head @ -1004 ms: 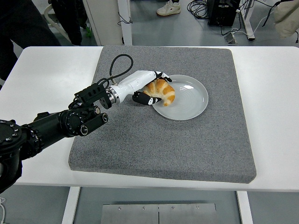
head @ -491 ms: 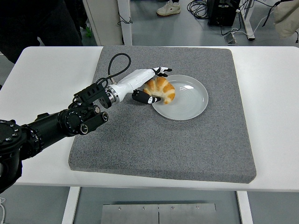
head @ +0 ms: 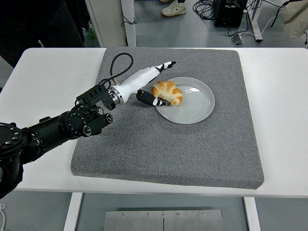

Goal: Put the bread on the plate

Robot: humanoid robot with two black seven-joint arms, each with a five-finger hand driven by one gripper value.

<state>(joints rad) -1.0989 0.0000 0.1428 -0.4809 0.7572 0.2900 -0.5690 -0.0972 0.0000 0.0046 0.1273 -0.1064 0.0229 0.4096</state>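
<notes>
The left robot hand (head: 153,85) is spread open, holding nothing, thumb beside the bread (head: 167,92) resting on the plate (head: 197,107). A grey mat (head: 163,144) covers the white bench (head: 284,110).

Black, bulky left arm (head: 43,132) with ribbed joints; white-shelled left hand (head: 144,82) tipped with black fingertips (head: 168,64); looped black cable (head: 117,65) at the wrist
</notes>
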